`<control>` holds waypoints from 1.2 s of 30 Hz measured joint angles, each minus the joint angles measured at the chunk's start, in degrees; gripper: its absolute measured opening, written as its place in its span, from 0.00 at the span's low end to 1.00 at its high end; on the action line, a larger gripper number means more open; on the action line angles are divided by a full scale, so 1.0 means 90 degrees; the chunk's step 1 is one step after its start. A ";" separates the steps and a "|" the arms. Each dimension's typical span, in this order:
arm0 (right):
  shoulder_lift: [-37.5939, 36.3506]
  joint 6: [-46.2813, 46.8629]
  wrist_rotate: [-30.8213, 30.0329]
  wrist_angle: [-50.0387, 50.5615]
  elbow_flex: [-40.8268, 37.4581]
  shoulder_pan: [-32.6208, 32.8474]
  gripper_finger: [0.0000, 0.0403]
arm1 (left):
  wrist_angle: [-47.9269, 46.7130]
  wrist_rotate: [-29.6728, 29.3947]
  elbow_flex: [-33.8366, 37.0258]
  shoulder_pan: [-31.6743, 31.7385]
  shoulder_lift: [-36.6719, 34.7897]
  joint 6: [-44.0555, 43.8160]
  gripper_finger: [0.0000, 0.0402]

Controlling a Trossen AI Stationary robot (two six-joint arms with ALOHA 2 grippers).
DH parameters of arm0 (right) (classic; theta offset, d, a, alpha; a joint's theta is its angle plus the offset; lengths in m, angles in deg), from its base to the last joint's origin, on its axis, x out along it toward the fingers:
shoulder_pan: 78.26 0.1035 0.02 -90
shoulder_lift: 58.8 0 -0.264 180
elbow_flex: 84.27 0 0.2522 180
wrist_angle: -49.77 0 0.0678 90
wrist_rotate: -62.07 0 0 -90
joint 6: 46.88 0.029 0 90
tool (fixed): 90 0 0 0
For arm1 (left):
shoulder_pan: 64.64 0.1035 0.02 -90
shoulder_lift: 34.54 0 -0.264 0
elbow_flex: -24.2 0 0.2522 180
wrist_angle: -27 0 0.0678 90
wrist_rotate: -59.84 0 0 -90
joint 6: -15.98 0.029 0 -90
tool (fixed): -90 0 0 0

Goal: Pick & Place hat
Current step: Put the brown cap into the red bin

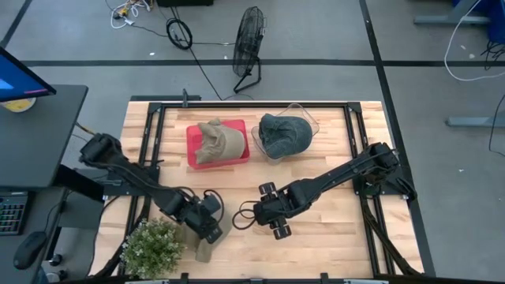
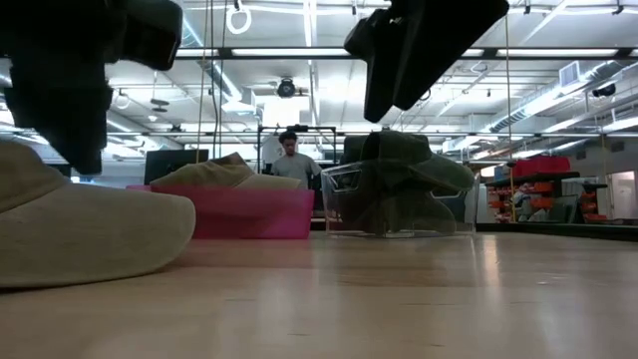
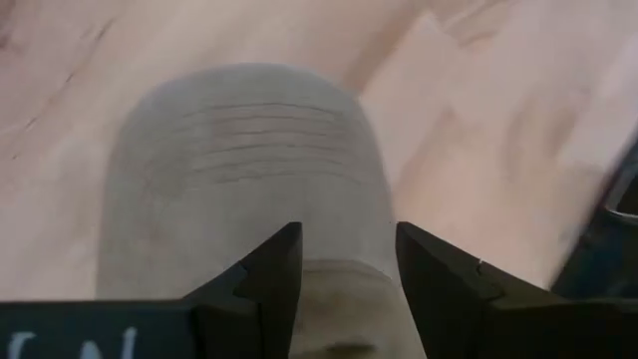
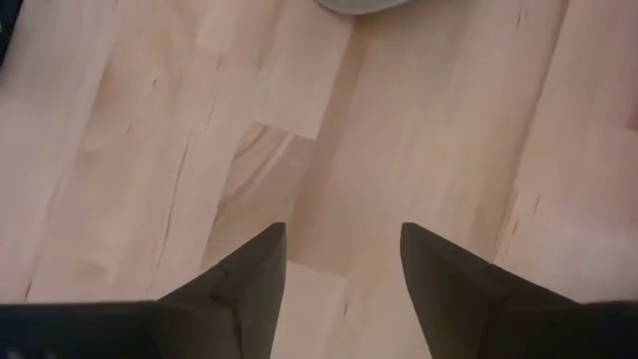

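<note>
A tan cap (image 1: 203,250) lies on the table near the near edge. It shows big at the left of the low view (image 2: 90,234), and in the left wrist view its stitched brim (image 3: 244,150) points away from the fingers. My left gripper (image 1: 210,227) (image 3: 346,261) hangs open right over it, with the crown between its fingers. My right gripper (image 1: 273,214) (image 4: 342,261) is open above bare wood at mid-table. A second tan cap (image 1: 217,140) rests in a red bin (image 1: 238,155), and a dark cap (image 1: 284,132) in a clear bin (image 1: 308,120). My left gripper comes at the tan cap from above, pointing down, its open fingers (image 3: 279,274) standing on either side of the crown (image 3: 344,299) behind the brim. Whether the fingers touch the cloth, I cannot tell. The cap lies flat on the table.
A potted green plant (image 1: 154,246) stands at the near left corner, close beside the left gripper. The red and clear bins sit side by side at the far middle. Bare wood lies between the bins and the grippers and toward the near right. A person (image 2: 289,158) stands beyond the table.
</note>
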 joint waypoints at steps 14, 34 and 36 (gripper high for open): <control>-0.0001 -0.0577 -0.0010 -0.0574 0.0000 -0.0001 0.50 | -0.1665 0.0305 -0.0746 -0.0387 -0.0079 -0.1764 0.42; -0.0001 -0.0957 -0.0012 -0.1394 0.0000 -0.0030 0.50 | -0.0716 0.0454 -0.0580 -0.0476 0.0756 -0.1799 0.35; -0.0001 -0.1016 -0.0014 -0.1375 0.0000 -0.0030 0.50 | -0.0544 0.0455 -0.0580 -0.0448 0.0820 -0.1606 0.29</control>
